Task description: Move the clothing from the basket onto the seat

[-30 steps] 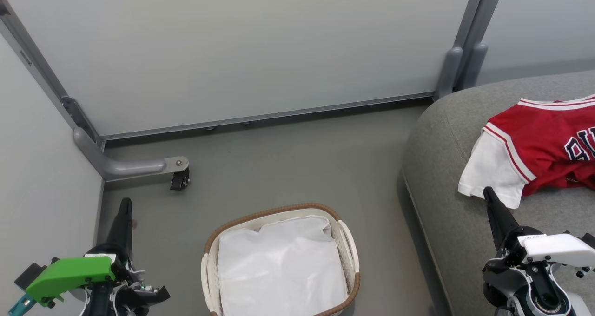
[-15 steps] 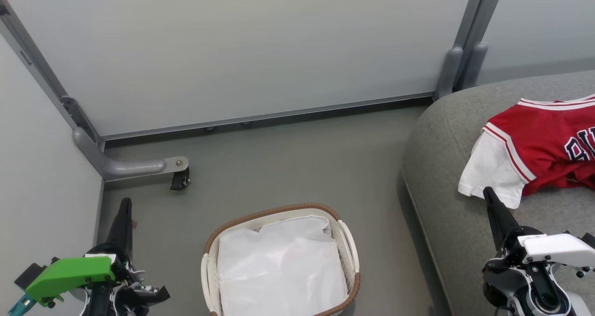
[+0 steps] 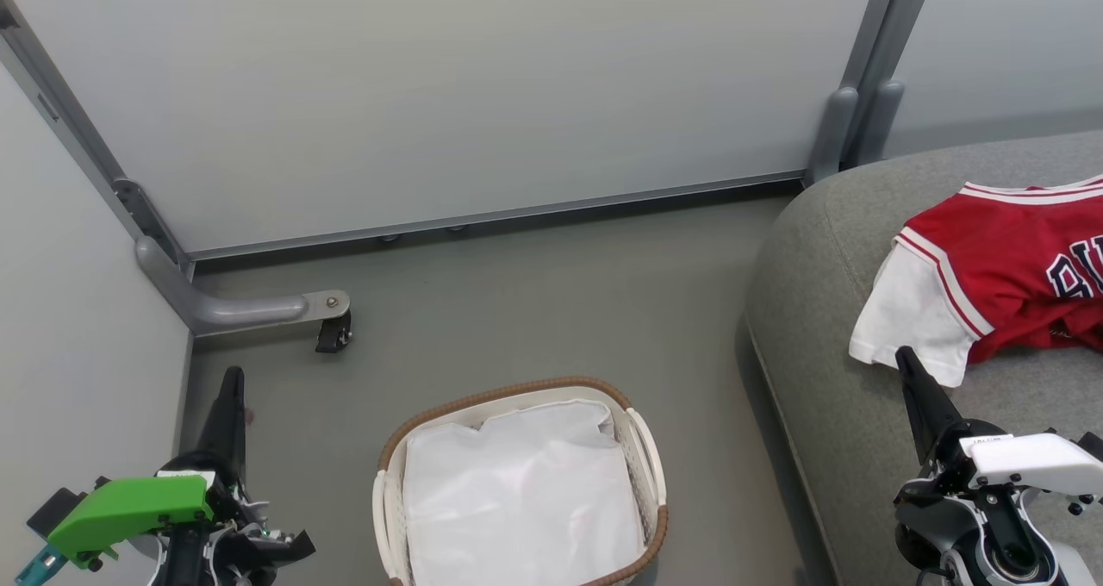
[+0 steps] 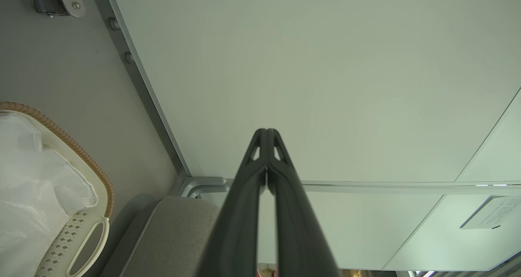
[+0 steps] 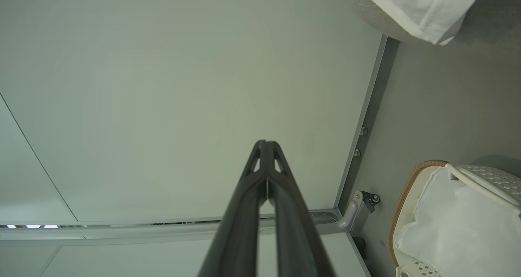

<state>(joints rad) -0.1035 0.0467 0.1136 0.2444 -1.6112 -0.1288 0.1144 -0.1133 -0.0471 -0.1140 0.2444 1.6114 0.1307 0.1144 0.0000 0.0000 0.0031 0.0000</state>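
The clothing, a red jersey with a white sleeve and dark lettering, lies spread on the grey seat at the right. On the floor at bottom centre stands the cream basket with its brown woven rim; inside it I see a white liner. My left gripper is shut and empty at lower left, left of the basket. Shut and empty too, my right gripper hovers over the seat just below the jersey's white sleeve. The wrist views show each pair of fingers pressed together against the pale wall.
Pale partition panels close off the back and left. A grey metal foot with a black caster juts onto the floor at left. Grey floor lies between basket, wall and seat.
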